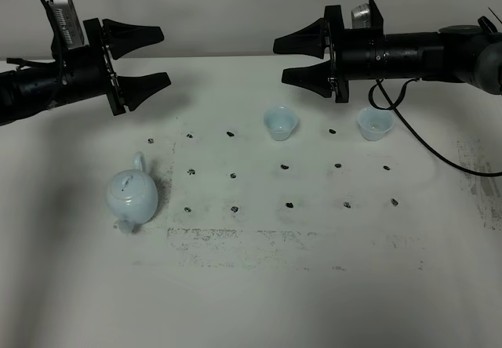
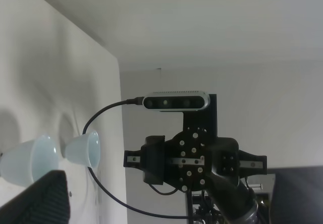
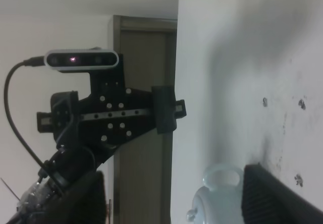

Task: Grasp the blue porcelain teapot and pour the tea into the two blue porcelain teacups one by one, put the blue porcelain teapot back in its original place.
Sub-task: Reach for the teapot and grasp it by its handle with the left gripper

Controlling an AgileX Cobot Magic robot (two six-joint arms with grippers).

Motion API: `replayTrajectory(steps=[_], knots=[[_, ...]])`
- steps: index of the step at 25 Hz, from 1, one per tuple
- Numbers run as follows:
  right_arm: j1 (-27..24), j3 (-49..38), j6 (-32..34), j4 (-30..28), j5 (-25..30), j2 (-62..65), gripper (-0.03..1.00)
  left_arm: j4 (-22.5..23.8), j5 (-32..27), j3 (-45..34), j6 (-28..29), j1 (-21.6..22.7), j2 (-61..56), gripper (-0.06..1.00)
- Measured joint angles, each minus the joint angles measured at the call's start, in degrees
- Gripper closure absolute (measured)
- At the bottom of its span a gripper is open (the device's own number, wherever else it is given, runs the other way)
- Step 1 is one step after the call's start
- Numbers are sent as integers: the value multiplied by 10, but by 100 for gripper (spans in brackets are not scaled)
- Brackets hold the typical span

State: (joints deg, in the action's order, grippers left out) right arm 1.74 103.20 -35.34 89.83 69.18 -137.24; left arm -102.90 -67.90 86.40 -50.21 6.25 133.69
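Nearest the lens lies the bare front of the white, scuffed counter (image 1: 314,301); on it, unheld, stands the round pale-blue porcelain teapot (image 1: 132,195), knobbed lid on, loop handle turned toward the back wall and short spout toward the camera; two small pale-blue handleless porcelain teacups sit upright to the teapot's right and farther back, the near teacup (image 1: 280,122) well apart from the teapot, the far teacup (image 1: 375,123) beyond that.

By my reading the task is not yet started; no tea shows in either cup and nothing is lifted, so the grasp, both pours and the return are all left.

Behind the teapot and clear of it, the black left claw (image 1: 165,54) has its jaws spread wide, holding and touching nothing; the black right claw (image 1: 280,60), well to the teapot's right and just behind the near teacup, is likewise spread and empty.
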Motion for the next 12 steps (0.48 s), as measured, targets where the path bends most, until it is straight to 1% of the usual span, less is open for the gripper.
replayTrajectory(steps=[12], knots=[[0, 0, -2, 1, 0, 0, 38, 0, 0, 0, 1, 0, 0, 18]])
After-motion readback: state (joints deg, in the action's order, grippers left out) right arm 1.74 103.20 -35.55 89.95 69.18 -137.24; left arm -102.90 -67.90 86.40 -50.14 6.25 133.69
